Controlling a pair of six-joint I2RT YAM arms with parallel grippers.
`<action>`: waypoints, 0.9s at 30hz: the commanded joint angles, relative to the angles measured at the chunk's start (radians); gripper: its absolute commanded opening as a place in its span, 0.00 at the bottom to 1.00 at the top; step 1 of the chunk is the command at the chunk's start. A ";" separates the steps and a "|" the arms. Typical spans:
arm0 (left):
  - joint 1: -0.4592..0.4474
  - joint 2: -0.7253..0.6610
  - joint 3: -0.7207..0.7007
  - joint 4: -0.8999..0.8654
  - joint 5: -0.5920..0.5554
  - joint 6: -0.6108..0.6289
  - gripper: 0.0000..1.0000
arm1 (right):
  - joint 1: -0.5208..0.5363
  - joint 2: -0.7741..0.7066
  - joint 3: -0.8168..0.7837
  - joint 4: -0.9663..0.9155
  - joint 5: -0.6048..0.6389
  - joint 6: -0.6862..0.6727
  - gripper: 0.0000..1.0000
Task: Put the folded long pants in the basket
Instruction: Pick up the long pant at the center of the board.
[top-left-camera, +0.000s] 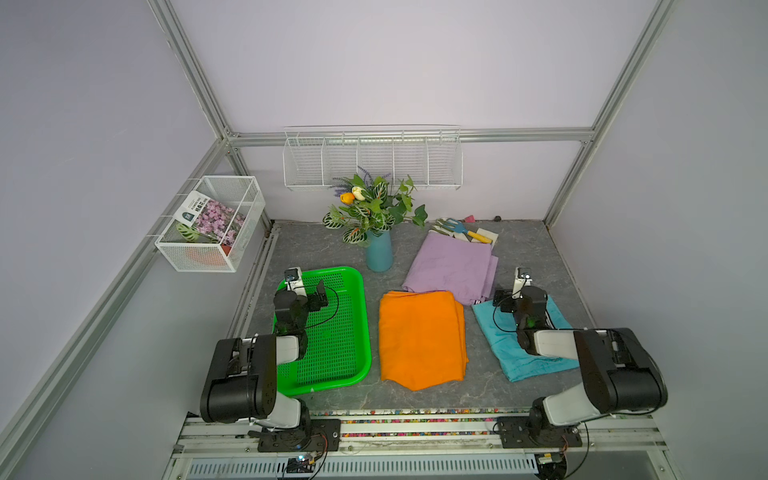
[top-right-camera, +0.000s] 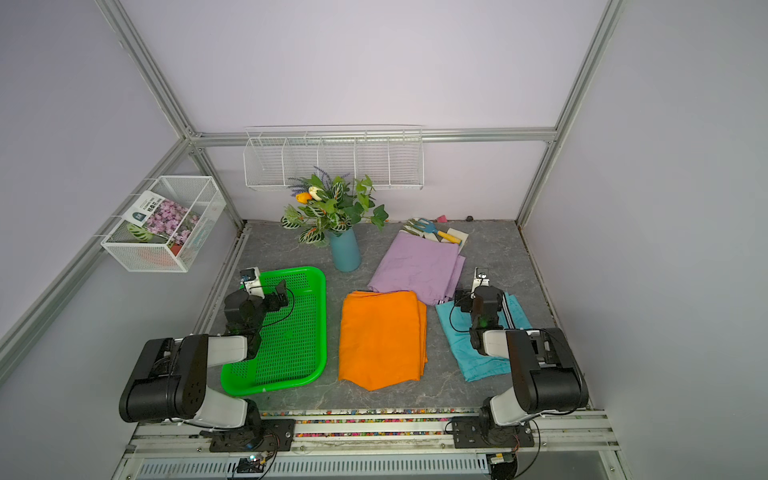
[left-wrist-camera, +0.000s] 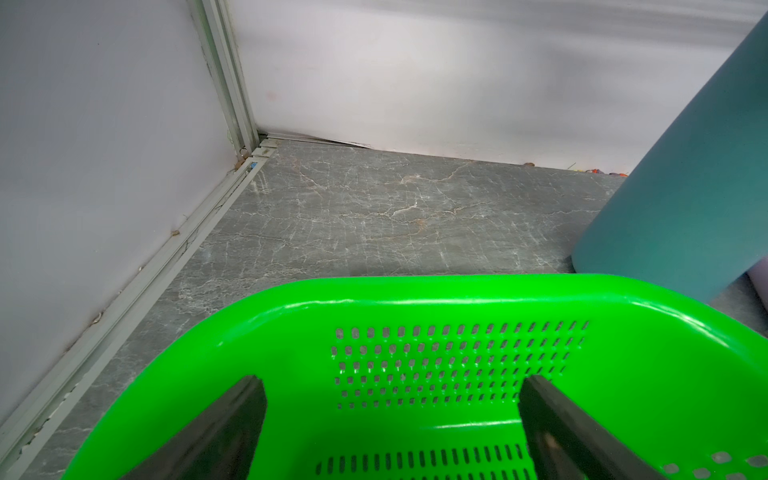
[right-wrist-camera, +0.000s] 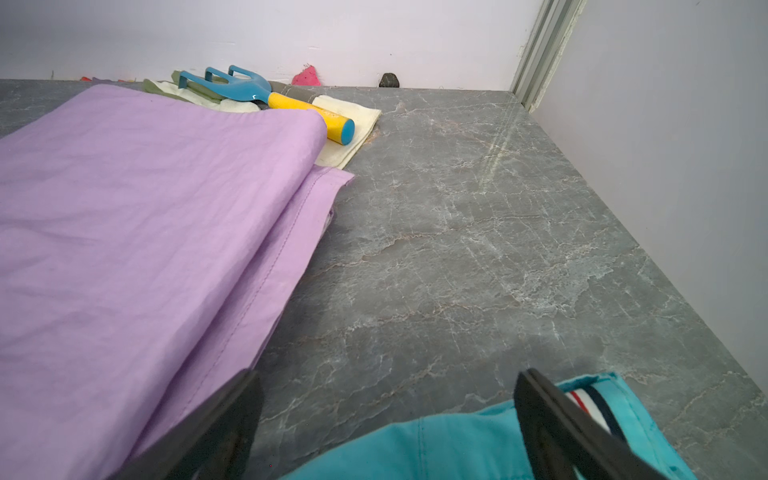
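My left gripper (left-wrist-camera: 392, 382), closest in its wrist view, has its black jaws spread wide with nothing between them, poised over the far end of the green basket (top-left-camera: 336, 332). My right gripper (right-wrist-camera: 388, 374) is likewise parted and holding nothing, low over the far edge of the teal pants (top-left-camera: 511, 357), whose striped trim shows beside one finger. Behind each wrist, my left arm (top-left-camera: 237, 374) and right arm (top-left-camera: 615, 370) are folded alike, with elbows raised near the front rail and forearms reaching forward. All three folded pairs lie on the grey marbled table (top-left-camera: 415, 399), outside the basket. The orange pants (top-left-camera: 422, 338) are just right of the basket, the teal pair is further right, and the lilac pants (top-left-camera: 451, 266) lie behind both. A blue vase (top-left-camera: 379, 251) of flowers stands beyond the basket, and a garden fork (top-left-camera: 465, 228) rests past the lilac pair.
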 joint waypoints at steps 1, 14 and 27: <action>0.005 0.012 0.022 0.009 -0.008 -0.008 1.00 | 0.004 0.006 0.011 0.028 0.009 -0.011 0.99; 0.005 0.013 0.021 0.009 -0.007 -0.011 1.00 | 0.003 0.008 0.017 0.018 0.004 -0.008 0.99; 0.005 -0.123 0.289 -0.498 -0.027 0.003 1.00 | 0.004 -0.178 0.133 -0.326 0.018 -0.013 0.95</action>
